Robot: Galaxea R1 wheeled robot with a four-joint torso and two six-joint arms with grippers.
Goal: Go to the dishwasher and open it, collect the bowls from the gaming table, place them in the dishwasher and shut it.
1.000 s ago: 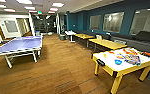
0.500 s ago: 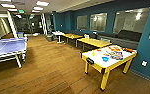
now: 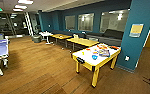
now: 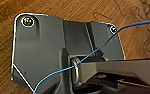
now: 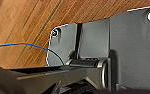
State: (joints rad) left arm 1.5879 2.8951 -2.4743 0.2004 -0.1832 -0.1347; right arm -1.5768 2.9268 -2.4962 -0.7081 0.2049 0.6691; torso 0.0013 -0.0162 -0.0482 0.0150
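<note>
Above wood floor (image 4: 66,7), both wrists hang low; finger state cannot tell; gaming table (image 3: 84,59) ahead right.

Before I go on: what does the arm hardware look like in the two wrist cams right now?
Both show a dark grey wrist plate with pale edges and round fittings at its corners, a metal ring at the joint, and a thin blue cable looping across, above the wooden floor.

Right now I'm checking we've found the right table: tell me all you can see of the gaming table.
The gaming table is long and narrow, with a glossy white top, yellow edges and yellow legs. It stands level on the wood floor, one end near the teal wall. Small bright things lie spread over its top, among them a blue bowl on the near half; others are red and orange, too blurred to name.
</note>
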